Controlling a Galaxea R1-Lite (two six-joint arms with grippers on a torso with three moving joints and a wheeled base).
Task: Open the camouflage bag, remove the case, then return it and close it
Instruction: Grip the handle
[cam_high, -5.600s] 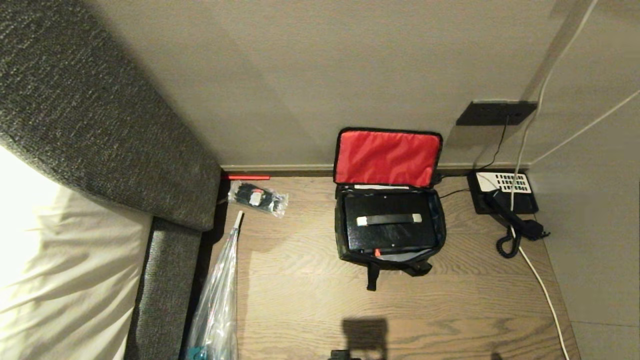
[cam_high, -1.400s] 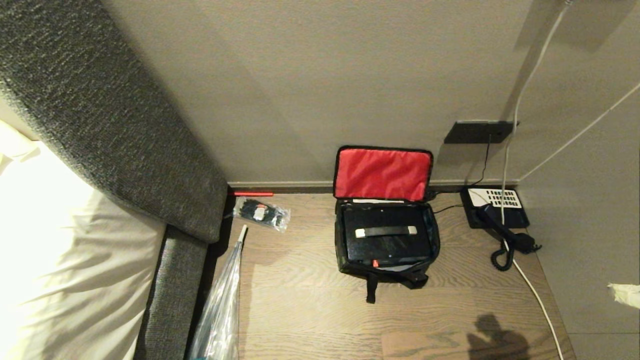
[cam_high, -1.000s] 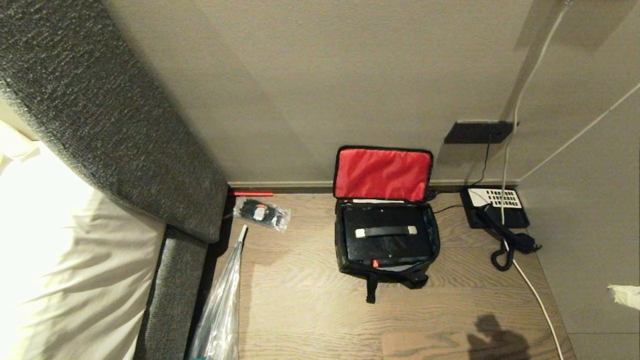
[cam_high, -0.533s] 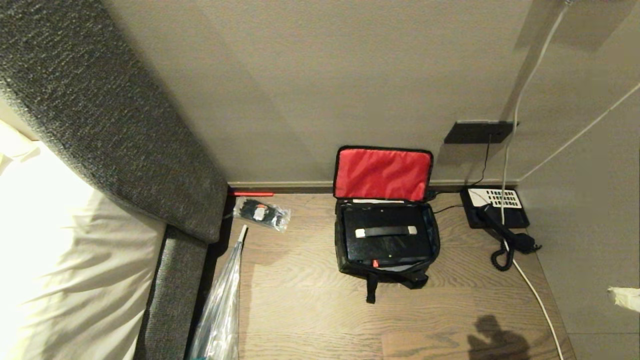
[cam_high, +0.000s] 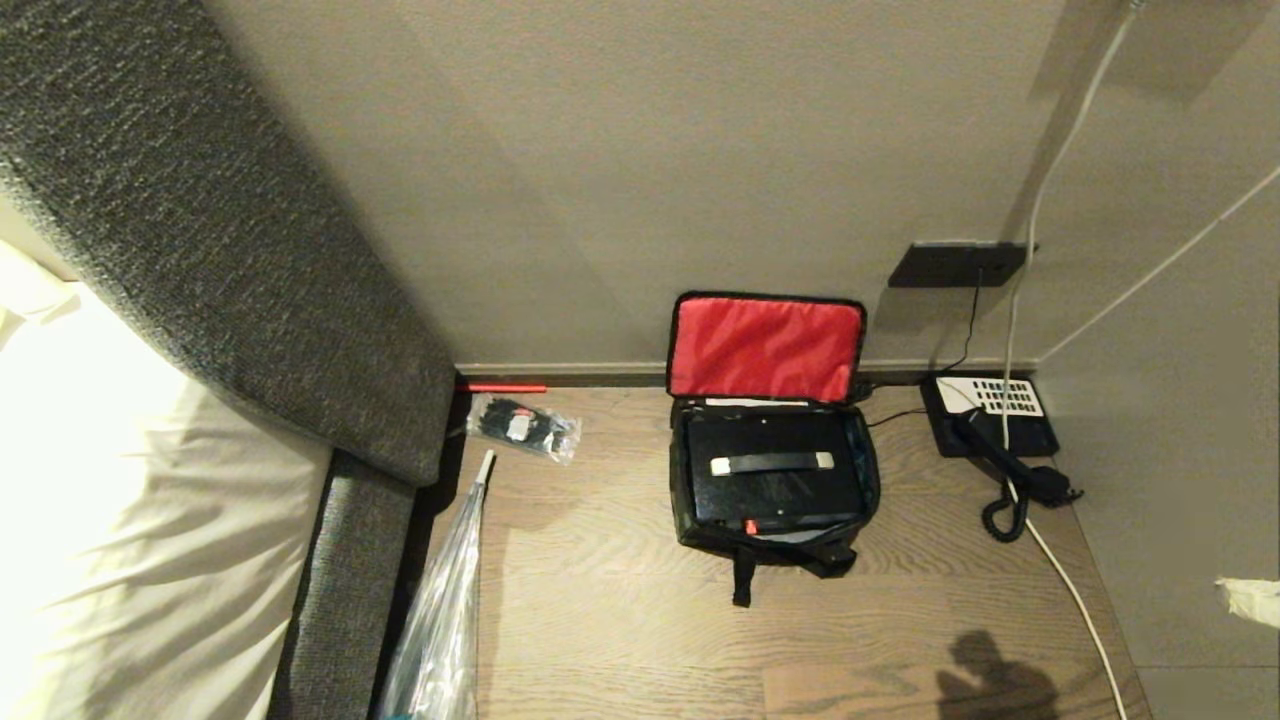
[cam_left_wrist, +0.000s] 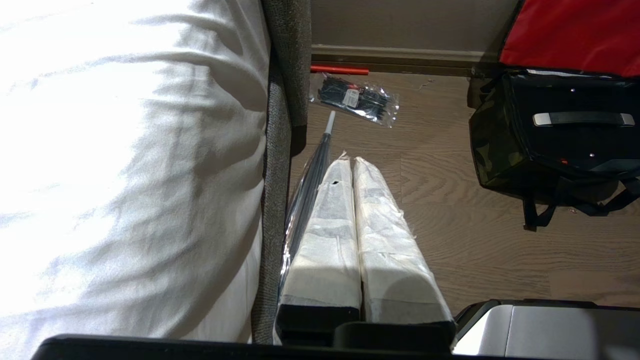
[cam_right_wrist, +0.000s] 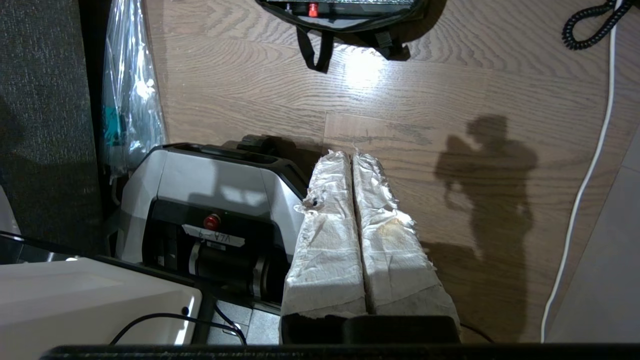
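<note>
Grainy wood-plank floor (cam_high: 620, 600) meets a beige wall; the boxy camouflage bag (cam_high: 772, 500) gapes, red-lined lid up, holding the black rectangular case (cam_high: 775, 490). Both grippers' cloth-wrapped fingers (cam_left_wrist: 372, 210) (cam_right_wrist: 372, 230) press together.

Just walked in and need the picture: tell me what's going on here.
Nothing is being handled. The bag sits open on the floor, its red-lined lid against the wall, with the case inside. Both claws are shut and empty, well short of it: the left claw by the bed, the right claw over bare floor.
</note>
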